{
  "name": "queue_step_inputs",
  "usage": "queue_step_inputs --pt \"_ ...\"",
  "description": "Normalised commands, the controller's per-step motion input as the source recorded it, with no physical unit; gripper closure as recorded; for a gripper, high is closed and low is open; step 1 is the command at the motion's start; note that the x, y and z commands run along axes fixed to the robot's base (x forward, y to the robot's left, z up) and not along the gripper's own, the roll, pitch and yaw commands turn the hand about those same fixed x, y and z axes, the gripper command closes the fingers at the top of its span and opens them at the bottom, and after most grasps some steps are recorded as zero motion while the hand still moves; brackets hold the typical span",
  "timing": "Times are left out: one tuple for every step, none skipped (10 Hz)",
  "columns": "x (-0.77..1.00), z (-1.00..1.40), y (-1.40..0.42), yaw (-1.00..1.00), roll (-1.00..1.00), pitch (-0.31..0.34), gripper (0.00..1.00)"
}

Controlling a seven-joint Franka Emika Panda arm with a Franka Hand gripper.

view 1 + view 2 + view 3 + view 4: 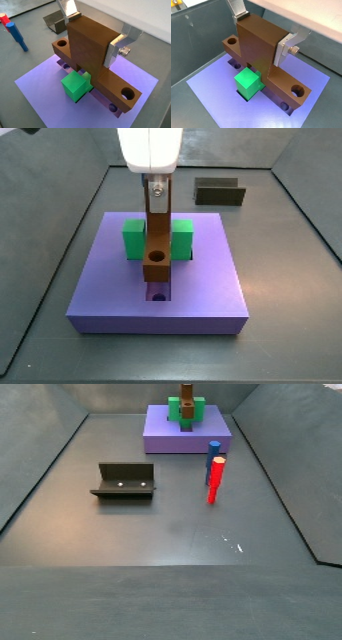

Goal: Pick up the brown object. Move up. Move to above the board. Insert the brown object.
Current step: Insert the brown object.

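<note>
Over the board (pixel 201 293), the gripper (pixel 158 190) hangs with its two silver fingers (pixel 115 50) closed against opposite faces of the brown object (pixel 156 240), which it carries with its long base level, a hole at each end. In a side view one round hole sits low on the bar, and the bar's underside is still above the long central slot. The green U-shaped block (pixel 135 240) flanks the bar on both sides.

The step in hand is judged to be the insertion. Recommended procedure:

1. Hold the bar's base level. In both wrist views the broad brown face looks square to the fingers, so no tilt correction appears necessary.
2. Confirm that the base is centred over the slot, between the arms of the green block (pixel 248 82). Contact with either arm is the likely cause of a jam.
3. Descend slowly and straight. Lateral drift would load the slot walls and could shift the bar in the pads.
4. Keep the jaws closed until the bar is seated; release only when downward travel stops.

The dark olive open box (pixel 124 480) and the red and blue pegs (pixel 214 477) stand well apart from the board on the grey floor (pixel 160 534) and do not obstruct the path.
</note>
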Motion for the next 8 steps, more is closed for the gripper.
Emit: queue_step_inputs --pt "0.00 -0.14 0.00 -0.11 0.04 -0.001 1.00" --pt "0.00 -0.16 0.00 -0.13 0.02 -0.001 1.00" --pt "0.00 -0.23 -0.02 -0.09 0.00 -0.033 1.00" --pt "0.00 -0.25 -0.05 -0.03 0.02 -0.084 1.00" --pt "0.00 -0.24 -0.01 -0.04 0.03 -0.086 1.00" --pt "0.00 -0.21 0.00 -0.04 0.04 -0.067 1.00" --pt "0.07 -0.18 0.00 -0.03 0.13 -0.044 1.00" --pt "0.03 -0.18 0.00 -0.05 0.19 -0.027 1.00"
